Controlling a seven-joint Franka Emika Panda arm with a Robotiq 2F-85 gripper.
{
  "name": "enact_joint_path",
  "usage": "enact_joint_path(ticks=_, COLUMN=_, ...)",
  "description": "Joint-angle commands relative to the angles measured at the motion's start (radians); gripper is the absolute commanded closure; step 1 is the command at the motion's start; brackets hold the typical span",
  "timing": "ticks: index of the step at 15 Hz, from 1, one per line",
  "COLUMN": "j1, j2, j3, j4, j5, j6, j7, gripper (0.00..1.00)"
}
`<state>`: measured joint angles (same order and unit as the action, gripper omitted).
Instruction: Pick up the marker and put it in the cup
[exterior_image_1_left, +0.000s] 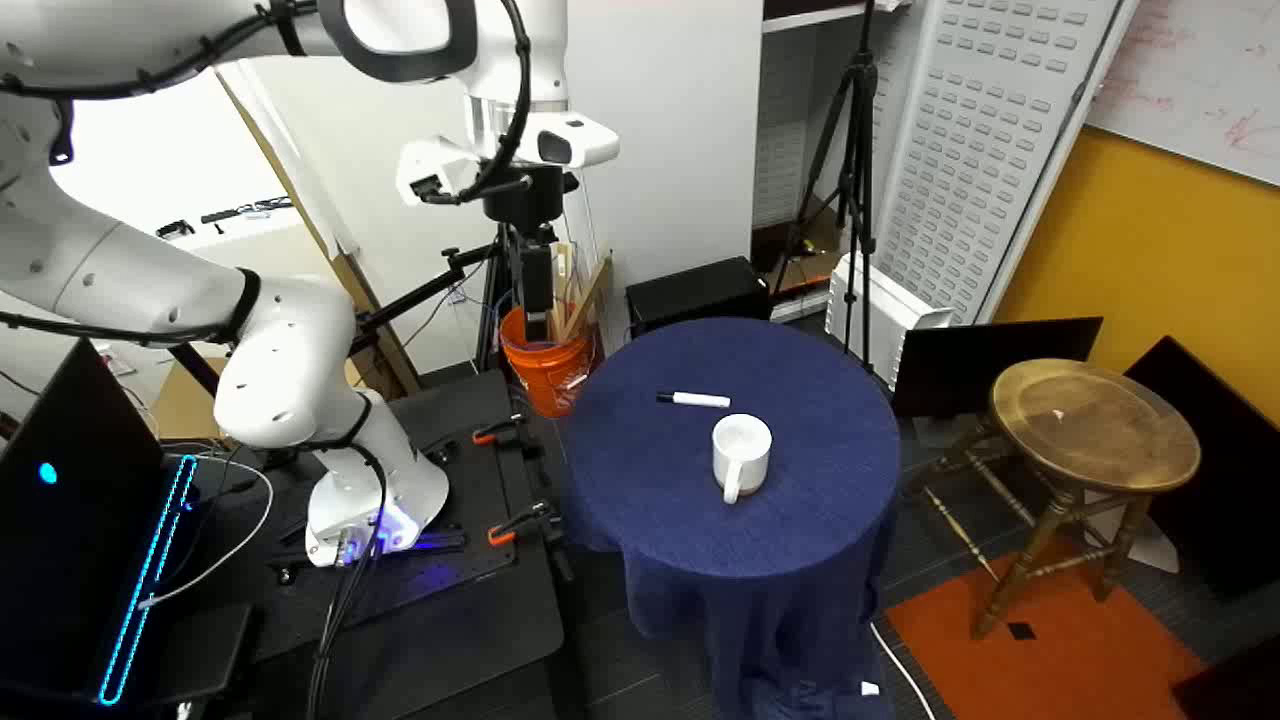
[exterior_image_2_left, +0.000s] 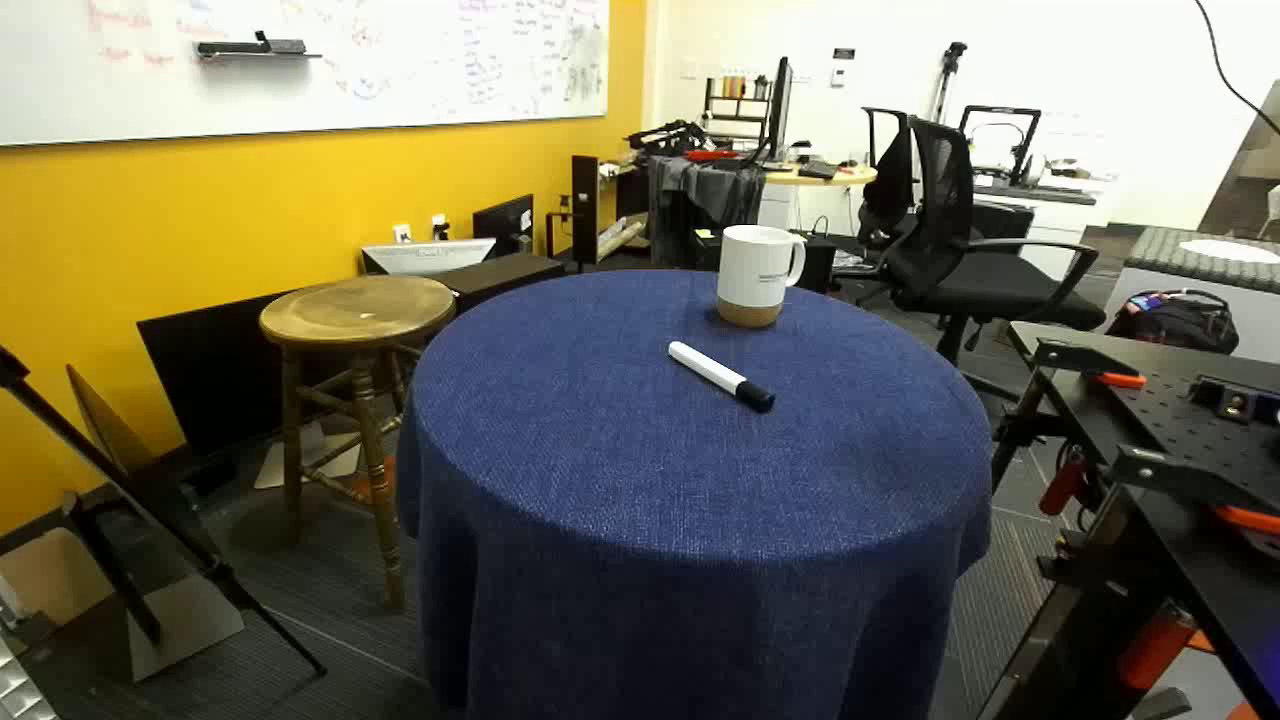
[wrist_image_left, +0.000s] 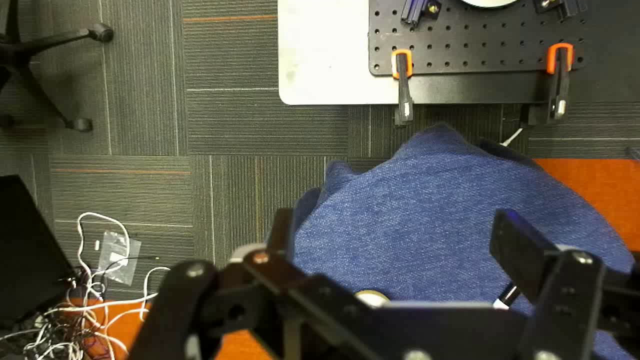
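The marker is white with a black cap and lies on the round blue-draped table. It also shows in an exterior view and, mostly hidden by the gripper, in the wrist view. The cup is a white mug with a handle, standing upright near the marker but apart from it. Its cork base shows in an exterior view. In the wrist view only a bit of the cup shows past the gripper. My gripper is open and empty, high above and to the side of the table.
An orange bucket with wooden sticks stands on the floor beside the table. A wooden stool and a black tripod stand beyond it. The arm's black bench has orange clamps at its edge facing the table.
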<state>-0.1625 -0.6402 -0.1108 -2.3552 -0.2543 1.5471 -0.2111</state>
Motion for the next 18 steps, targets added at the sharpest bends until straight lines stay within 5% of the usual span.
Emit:
enact_joint_path(ticks=1, j1=0.027, j2=-0.001, j3=-0.020, j4=0.003, j5=-0.010, j6=-0.006, j7=0.012, gripper=0.00)
enact_joint_path(ticks=11, j1=0.027, j2=-0.001, j3=-0.020, j4=0.003, j5=-0.010, j6=-0.006, j7=0.012, gripper=0.00)
enact_joint_path(ticks=18, j1=0.023, j2=0.006, j3=0.000, j4=-0.019, j5=-0.020, j6=0.096, j7=0.079, gripper=0.00)
